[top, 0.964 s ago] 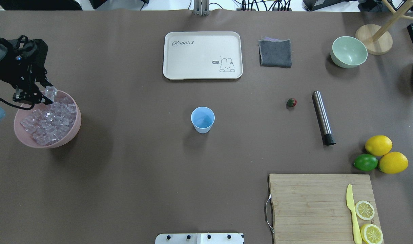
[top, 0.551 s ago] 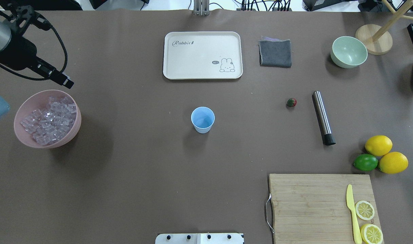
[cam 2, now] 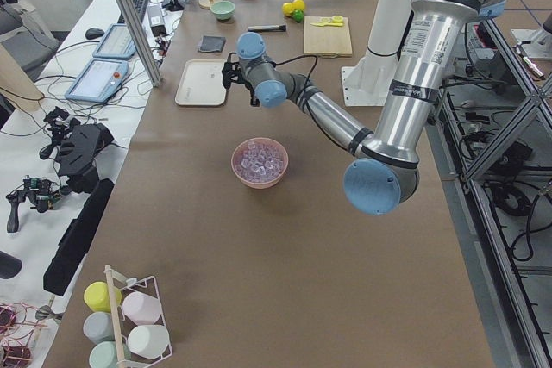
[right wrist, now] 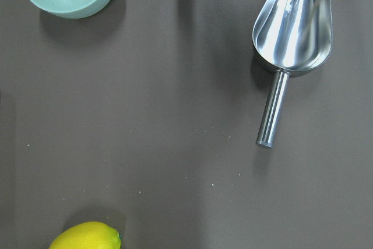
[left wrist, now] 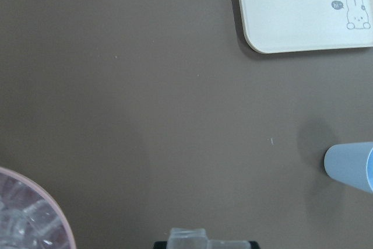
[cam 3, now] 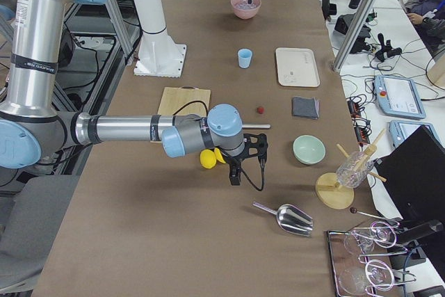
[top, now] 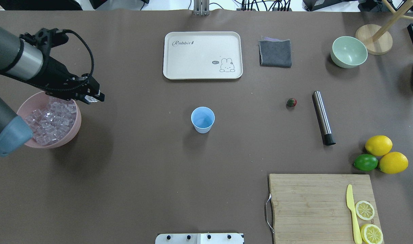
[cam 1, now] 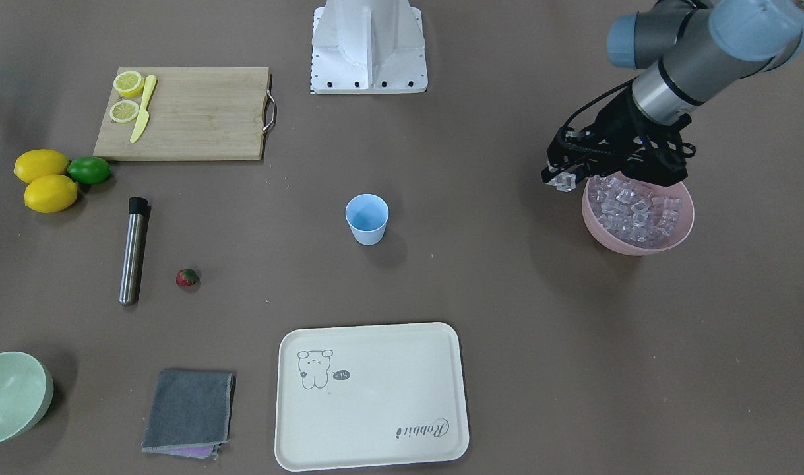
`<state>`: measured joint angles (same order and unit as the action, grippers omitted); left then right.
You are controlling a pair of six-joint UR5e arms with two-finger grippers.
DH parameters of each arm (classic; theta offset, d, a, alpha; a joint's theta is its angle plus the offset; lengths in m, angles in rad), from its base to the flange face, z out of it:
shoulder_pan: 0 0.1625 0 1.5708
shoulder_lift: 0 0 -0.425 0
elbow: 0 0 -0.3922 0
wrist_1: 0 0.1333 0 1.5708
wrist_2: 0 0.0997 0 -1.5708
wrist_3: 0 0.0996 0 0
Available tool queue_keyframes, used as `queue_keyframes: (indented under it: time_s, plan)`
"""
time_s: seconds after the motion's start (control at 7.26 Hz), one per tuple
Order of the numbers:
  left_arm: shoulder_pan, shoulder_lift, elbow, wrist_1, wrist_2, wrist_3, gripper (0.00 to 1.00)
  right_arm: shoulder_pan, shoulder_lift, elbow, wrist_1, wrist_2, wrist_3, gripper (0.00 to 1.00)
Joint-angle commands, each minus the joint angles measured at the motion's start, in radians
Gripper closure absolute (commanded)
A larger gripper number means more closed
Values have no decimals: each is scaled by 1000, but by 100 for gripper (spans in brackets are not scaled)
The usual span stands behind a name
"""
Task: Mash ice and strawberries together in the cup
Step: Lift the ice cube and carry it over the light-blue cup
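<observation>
My left gripper (top: 93, 97) is shut on two clear ice cubes (top: 90, 99) and holds them in the air just past the right rim of the pink bowl (top: 78, 125), which holds several more ice cubes (top: 52, 118). The front view shows the same cubes (cam 1: 562, 182). They also show at the bottom edge of the left wrist view (left wrist: 187, 238). The light blue cup (top: 203, 119) stands upright and empty at the table's middle, well to the right of the gripper. The strawberry (top: 291, 102) lies on the table further right. My right gripper (cam 3: 236, 170) shows only in the exterior right view and at the top edge of the left view; I cannot tell its state.
A cream tray (top: 202, 55), a grey cloth (top: 275, 53) and a pale green bowl (top: 348, 51) sit along the far side. A steel muddler (top: 323, 117) lies beside the strawberry. Lemons, a lime (top: 365, 162) and a cutting board (top: 311, 203) are at the right. A steel scoop (right wrist: 291, 27) lies under the right wrist.
My left gripper has moved right with two ice cubes, past the pink bowl's rim toward the cup. Nothing else on the table has moved.
</observation>
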<state>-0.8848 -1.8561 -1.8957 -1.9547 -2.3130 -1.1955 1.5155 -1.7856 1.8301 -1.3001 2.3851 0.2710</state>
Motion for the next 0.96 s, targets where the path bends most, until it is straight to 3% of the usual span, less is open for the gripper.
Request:
queue_keyframes:
  time_s: [0.0, 0.41, 0.83]
  plan:
    - [168, -36, -11, -7, 178, -259, 92, 0, 2, -5, 40, -3, 4, 0]
    - [298, -261, 75, 107, 326, -402, 92, 0, 2, -3, 42, -3, 4, 0]
    - [331, -365, 153, 132, 381, -423, 92, 0, -3, -5, 42, -7, -3, 0]
